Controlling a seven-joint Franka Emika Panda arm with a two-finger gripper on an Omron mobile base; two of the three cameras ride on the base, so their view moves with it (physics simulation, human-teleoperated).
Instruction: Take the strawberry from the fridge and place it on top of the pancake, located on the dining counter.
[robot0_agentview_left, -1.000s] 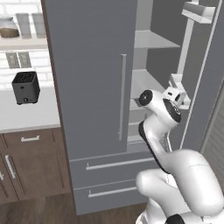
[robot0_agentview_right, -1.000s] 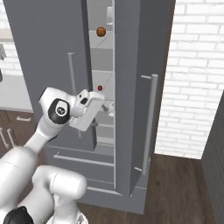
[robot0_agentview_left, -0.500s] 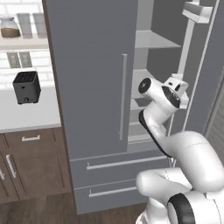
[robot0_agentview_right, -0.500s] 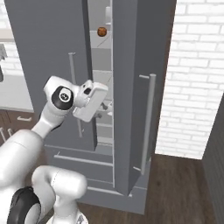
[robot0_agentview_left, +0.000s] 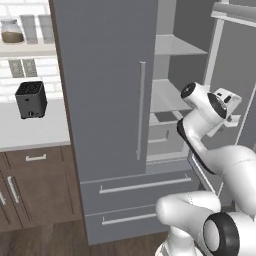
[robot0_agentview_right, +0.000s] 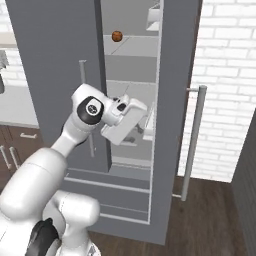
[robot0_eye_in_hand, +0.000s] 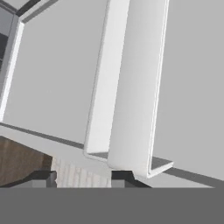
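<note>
Since a second ago my gripper (robot0_eye_in_hand: 83, 177) has reached farther into the fridge (robot0_agentview_left: 100, 90), covering the strawberry's spot on the shelf; its tips stand somewhat apart, and they do not pinch the fruit.

Fridge (robot0_agentview_left: 100, 90): matt grey door panels, smooth as painted metal; long handle (robot0_agentview_left: 141, 110) in satin silver metal. Interior shelves (robot0_agentview_left: 167, 95) pale grey, smooth. Left cabinets (robot0_agentview_left: 35, 190): brown wood grain, silver pulls. Floor (robot0_agentview_right: 210, 215): dark wood planks. Right wall (robot0_agentview_right: 222, 75): white brick, rough. Toaster (robot0_agentview_left: 31, 99): matt black.
</note>
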